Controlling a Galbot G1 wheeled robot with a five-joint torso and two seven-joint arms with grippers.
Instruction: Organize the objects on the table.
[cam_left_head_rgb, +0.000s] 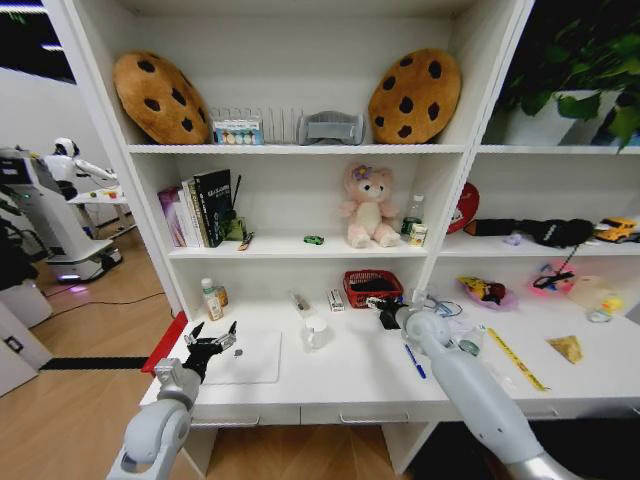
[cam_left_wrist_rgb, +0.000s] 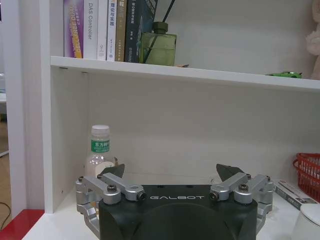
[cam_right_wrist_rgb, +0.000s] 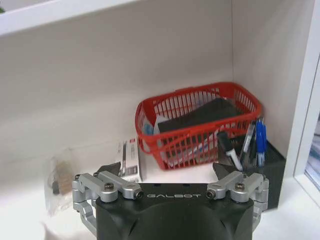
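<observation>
The left pincer (cam_left_head_rgb: 212, 340) hangs with its fingers spread apart and empty over the near-left corner of the silver laptop (cam_left_head_rgb: 245, 357), which lies flat on the desk (cam_left_head_rgb: 350, 385). Behind the laptop, against the back panel, stands the small clear green-labelled bottle (cam_left_wrist_rgb: 98, 152). The right pincer (cam_left_head_rgb: 385, 310) is to the laptop's right, well above the desk just before a red basket (cam_right_wrist_rgb: 200, 122), its fingers also apart with nothing between them. Beside that basket a dark holder (cam_right_wrist_rgb: 260, 172) carries pens (cam_right_wrist_rgb: 257, 142). A blue pen (cam_left_head_rgb: 414, 360) lies on the desk right of the laptop, under the right arm.
</observation>
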